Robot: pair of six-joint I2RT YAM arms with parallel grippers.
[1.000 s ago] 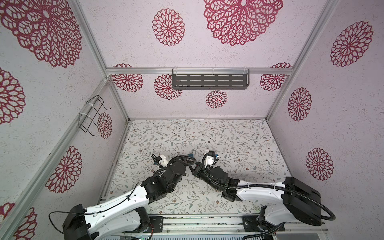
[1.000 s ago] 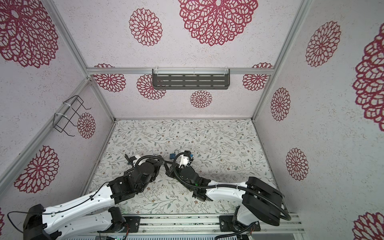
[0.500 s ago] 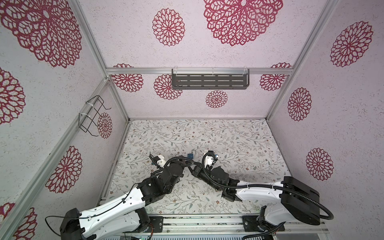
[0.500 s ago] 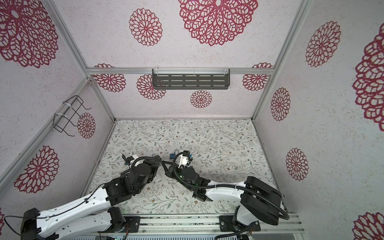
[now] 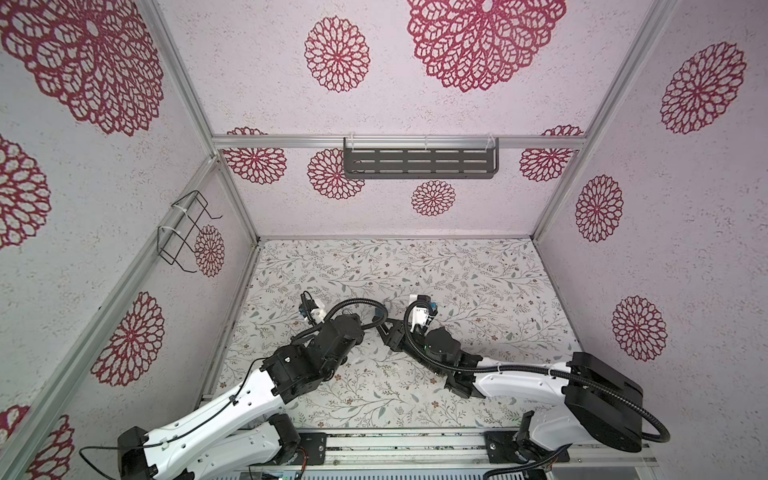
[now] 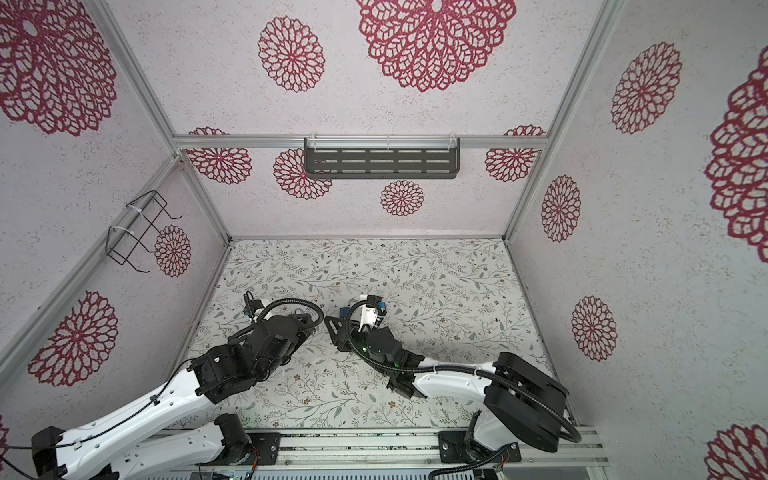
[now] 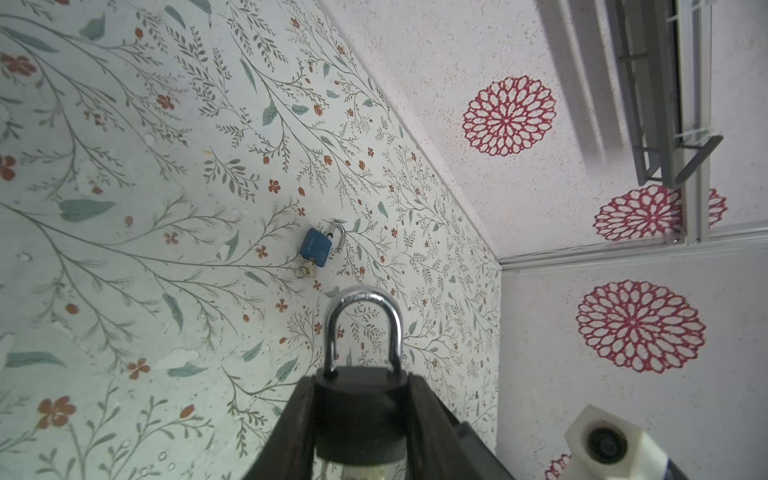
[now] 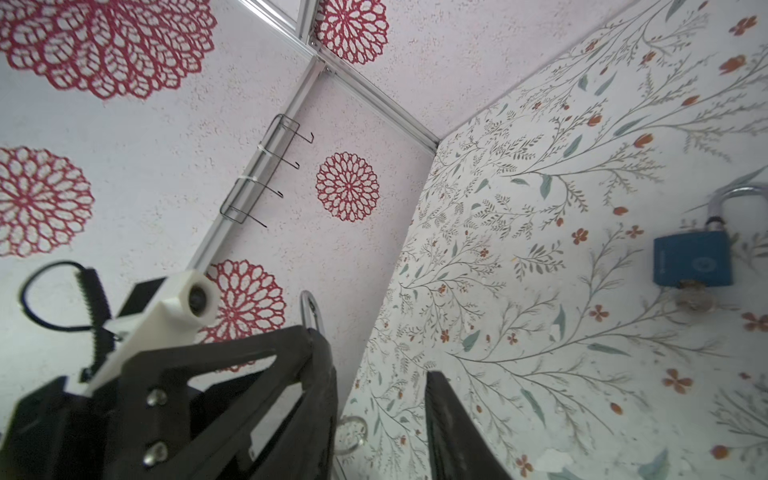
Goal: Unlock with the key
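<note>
My left gripper [image 7: 360,415] is shut on the body of a black padlock [image 7: 357,411], whose silver shackle [image 7: 362,324] is closed and points away from the camera. In both top views the two grippers meet at mid-table, left gripper [image 5: 365,322] facing right gripper [image 5: 384,330]. My right gripper [image 8: 386,432] is open. A silver key ring [image 8: 351,430] hangs between its jaws, close to one finger [image 8: 449,428]. The key's blade is hidden. The padlock's shackle [image 8: 309,311] sticks out past the left gripper's fingers [image 8: 249,374].
A blue padlock [image 7: 316,248] lies on the floral table [image 7: 124,208] with its shackle sprung and a key [image 7: 305,270] in its base; it also shows as the blue padlock [image 8: 692,259]. A grey slotted shelf [image 5: 419,163] hangs on the back wall, a wire rack [image 5: 185,232] on the left wall.
My right gripper's jaws have come apart from shut to open, letting go of the key. The left arm has shifted slightly left, still holding the black padlock.
</note>
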